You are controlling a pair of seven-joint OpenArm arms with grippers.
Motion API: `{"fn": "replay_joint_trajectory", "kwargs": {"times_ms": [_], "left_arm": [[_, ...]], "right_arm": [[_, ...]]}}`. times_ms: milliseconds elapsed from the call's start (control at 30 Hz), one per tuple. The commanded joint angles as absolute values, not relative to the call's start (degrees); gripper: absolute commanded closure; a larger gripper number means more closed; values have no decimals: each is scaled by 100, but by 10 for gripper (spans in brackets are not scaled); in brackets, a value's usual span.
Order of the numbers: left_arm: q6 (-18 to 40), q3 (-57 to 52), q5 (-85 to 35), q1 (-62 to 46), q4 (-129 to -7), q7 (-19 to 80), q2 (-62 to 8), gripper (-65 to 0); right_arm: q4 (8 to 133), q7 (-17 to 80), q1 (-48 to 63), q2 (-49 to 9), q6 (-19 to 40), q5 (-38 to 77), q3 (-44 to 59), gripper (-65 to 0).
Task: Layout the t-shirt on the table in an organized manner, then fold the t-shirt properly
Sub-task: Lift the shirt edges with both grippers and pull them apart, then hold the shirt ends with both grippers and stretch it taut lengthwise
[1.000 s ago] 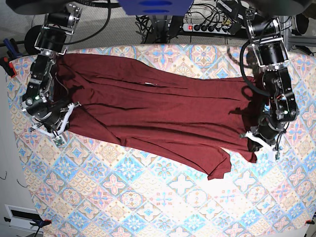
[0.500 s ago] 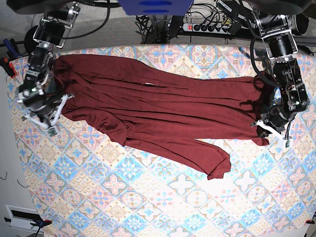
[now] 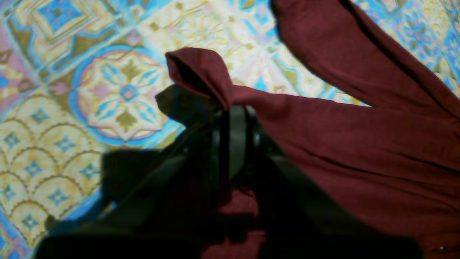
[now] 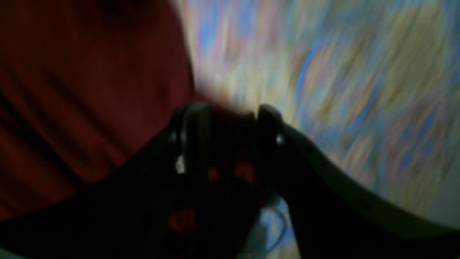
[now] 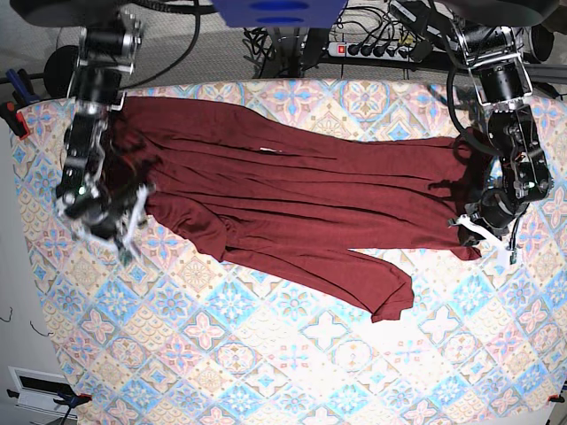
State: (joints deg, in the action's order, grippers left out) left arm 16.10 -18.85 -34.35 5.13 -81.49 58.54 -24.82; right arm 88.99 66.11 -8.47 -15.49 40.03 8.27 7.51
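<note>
The dark maroon t-shirt (image 5: 292, 204) lies stretched across the far half of the table (image 5: 266, 354), with one sleeve end hanging toward the middle. My left gripper (image 5: 478, 232) at the shirt's right end is shut on a pinched corner of fabric. The left wrist view shows that gripper (image 3: 233, 109) with the t-shirt (image 3: 359, 144) bunched above its tips. My right gripper (image 5: 127, 232) is at the shirt's left end. In the blurred right wrist view, the right gripper (image 4: 230, 115) has its fingers apart, and the t-shirt (image 4: 90, 90) lies to its left.
A power strip (image 5: 372, 49) and cables sit at the table's near left corner. A black and orange clamp (image 5: 18, 88) is at the left edge. Patterned table (image 3: 107, 90) shows beside the held corner.
My right gripper has opened and let go of the shirt's left edge, shifting slightly down and right. The left gripper pulled the right end outward, then held still.
</note>
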Motion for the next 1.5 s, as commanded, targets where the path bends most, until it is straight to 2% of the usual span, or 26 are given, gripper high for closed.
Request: {"fn": "replay_joint_trajectory", "kwargs": {"times_ms": [0,367,600,800,1000,1333,1467], "left_arm": [[1622,-1912,-3521,620,-8259,5754,-2598,0],[1622,-1912,-3538,620,-8259,5754,-2598,0],[1622,-1912,-3538,620,-8259,5745,-2598,0],[1622,-1912,-3538,620,-8259,5745,-2598,0],[1622,-1921,-3538,620,-8259,5745,-2598,0],[1622,-1938,-3538,620,-8259,5754,-2607,0],[1622,-1930,-3538,620,-8259,5754,-2607,0]], "right_arm": [[8901,6695,-892,-1631,4000,796,778,-215],[8004,6141,-1235,-1648,4000,796,778,-223],[7899,6105,-1226,-1648,4000,796,778,-300],[7899,6105,-1209,-1657,4000,796,760,-303],[7899,6097,-1235,-1666,4000,813,189,-303],[7662,6088,-1235,-1666,4000,822,215,-303],[7811,6088,-1209,-1666,4000,822,725,-303]]}}
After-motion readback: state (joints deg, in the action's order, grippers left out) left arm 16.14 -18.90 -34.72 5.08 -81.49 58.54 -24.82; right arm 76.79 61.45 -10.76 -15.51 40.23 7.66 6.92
